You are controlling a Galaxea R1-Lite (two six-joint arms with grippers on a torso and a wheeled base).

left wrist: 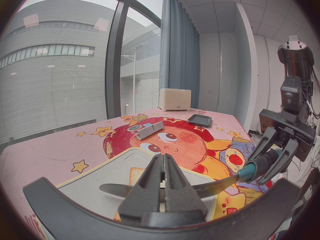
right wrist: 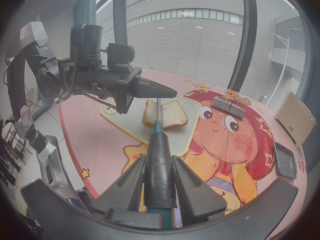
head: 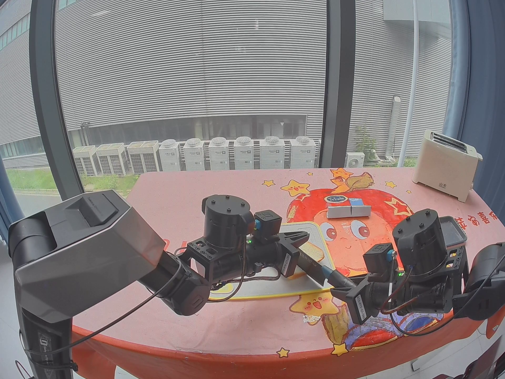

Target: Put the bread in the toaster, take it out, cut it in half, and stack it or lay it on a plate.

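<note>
The right end effector (right wrist: 158, 160) is closed tight on the dark handle of the knife (right wrist: 159, 130). The blade points away from it and lies across the middle of the bread (right wrist: 171, 112), and it looks edge down. The bread is flat on the board (right wrist: 180, 139) on the desk (head: 173, 201), and it looks whole to me, not cut through yet. The left end effector (left wrist: 163, 160) has its two fingers pressed together with nothing between them. Its tip hangs just over the bread and the blade; I cannot tell if it touches. So the step looks like the cutting. To do it well, the knife should keep to the middle line and go straight down with small back-and-forth strokes, so the soft bread is not squashed. The left tip could press gently on the bread to stop it sliding, but it must keep off the blade. Both arms lie low over the desk and point at each other, with the wrists nearly flat. The toaster (head: 446, 164) stands well apart at the back right corner, and the dark plate (right wrist: 285, 160) waits near the right arm.
</note>
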